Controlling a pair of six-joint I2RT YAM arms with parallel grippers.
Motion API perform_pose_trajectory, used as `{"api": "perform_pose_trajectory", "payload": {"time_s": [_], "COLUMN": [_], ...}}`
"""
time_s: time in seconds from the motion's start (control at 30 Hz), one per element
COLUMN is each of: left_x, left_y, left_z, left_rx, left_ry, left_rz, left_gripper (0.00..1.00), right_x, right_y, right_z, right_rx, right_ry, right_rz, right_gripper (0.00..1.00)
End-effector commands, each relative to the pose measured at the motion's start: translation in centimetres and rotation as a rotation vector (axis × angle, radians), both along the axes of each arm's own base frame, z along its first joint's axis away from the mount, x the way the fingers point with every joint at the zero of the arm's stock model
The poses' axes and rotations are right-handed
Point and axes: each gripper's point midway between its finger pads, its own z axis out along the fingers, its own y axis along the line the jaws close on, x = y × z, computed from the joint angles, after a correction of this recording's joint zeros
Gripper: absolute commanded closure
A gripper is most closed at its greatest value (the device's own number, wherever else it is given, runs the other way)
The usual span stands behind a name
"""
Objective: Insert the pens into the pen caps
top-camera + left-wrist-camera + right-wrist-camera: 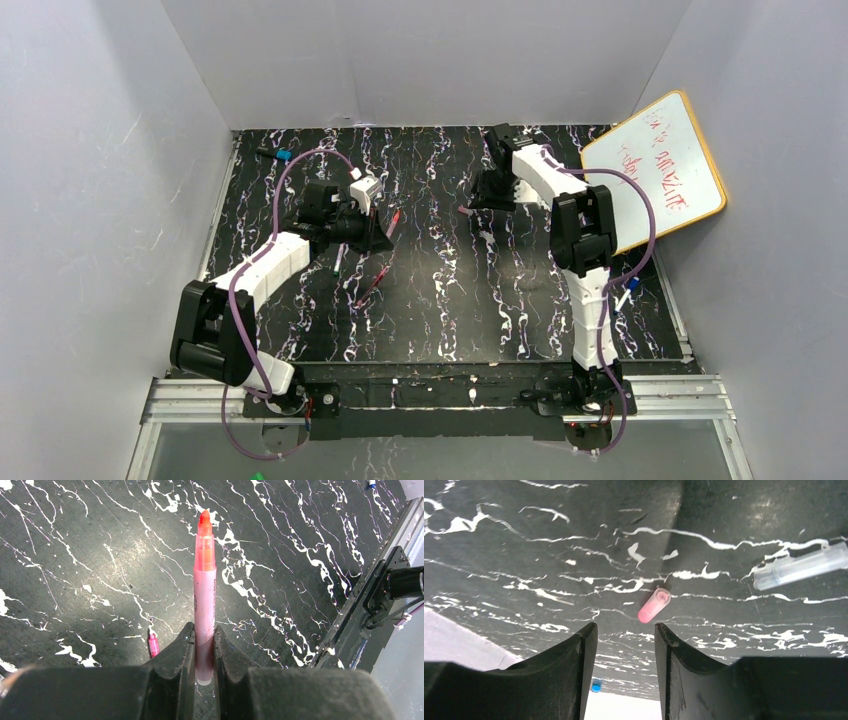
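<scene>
My left gripper (204,632) is shut on a pink pen (205,595), uncapped, whose orange-red tip points away from the jaws above the table. In the top view that gripper (383,232) sits left of centre with the pen (393,222) in it. My right gripper (625,630) is open with nothing between its fingers. A small pink pen cap (654,605) lies on the table just beyond the fingertips, its open end facing away. A clear cap (801,566) lies further right. Two more pens (338,260) (371,286) lie on the table near the left arm.
The table (450,300) is black with white marbling. A whiteboard (655,165) with red writing leans at the back right. A small blue item (283,155) lies at the back left, another (632,283) by the right arm. The end of a long magenta pen shows beside the left fingers.
</scene>
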Motion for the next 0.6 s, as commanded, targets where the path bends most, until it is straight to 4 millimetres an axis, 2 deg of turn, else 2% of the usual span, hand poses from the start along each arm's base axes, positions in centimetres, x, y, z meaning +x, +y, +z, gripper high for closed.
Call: {"api": "perform_pose_trajectory", "payload": {"time_s": [0.0, 0.23, 0.57], "left_x": [0.0, 0.0, -0.1], "left_y": [0.2, 0.2, 0.2], "left_z": [0.4, 0.2, 0.2], "left_rx": [0.004, 0.007, 0.004], "left_ry": [-0.010, -0.001, -0.001], "left_rz": [-0.004, -0.003, -0.008], "left_gripper": [1.00, 1.00, 1.00], "right_x": [-1.1, -1.4, -2.0], "right_y": [0.7, 1.3, 1.0], "right_z": [-1.7, -2.8, -3.9], "right_rx": [0.021, 0.024, 0.012], "right_ry": [0.052, 0.055, 0.081], "right_rz": [0.017, 0.028, 0.018], "right_gripper": [0.47, 0.51, 0.59]}}
